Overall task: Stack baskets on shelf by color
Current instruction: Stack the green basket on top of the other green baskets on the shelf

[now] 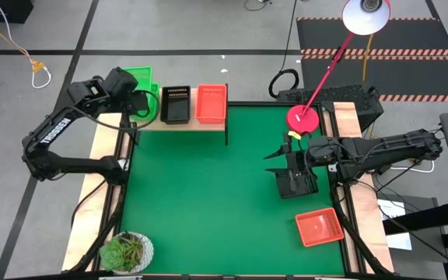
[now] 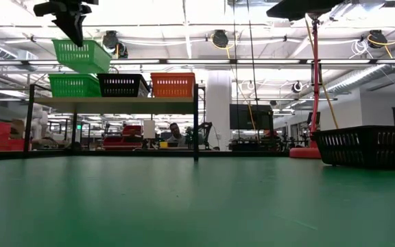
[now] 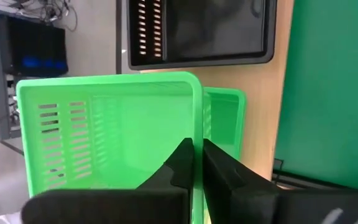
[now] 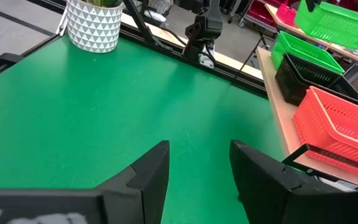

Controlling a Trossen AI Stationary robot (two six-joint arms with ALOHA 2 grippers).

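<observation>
My left gripper is shut on a bright green basket and holds it in the air over the left end of the wooden shelf. Just beneath it, a second green basket rests on the shelf board. Beside that stand a black basket and a red-orange basket. My right gripper is open over the table's right side, with only green mat between its fingers. Another black basket sits on the mat under that arm, and a red-orange basket lies nearer the near edge. My left gripper pinches one side wall of the green basket at its rim, one finger inside the basket and one outside. The fingers come from above, pointing down. The basket is lifted clear and hangs slightly tilted below the gripper, over the green basket on the shelf.
A potted plant stands at the table's near left corner. A red lamp base sits at the far right, and its arm reaches over that side. Pale wooden rails border both sides. The middle of the green mat is bare.
</observation>
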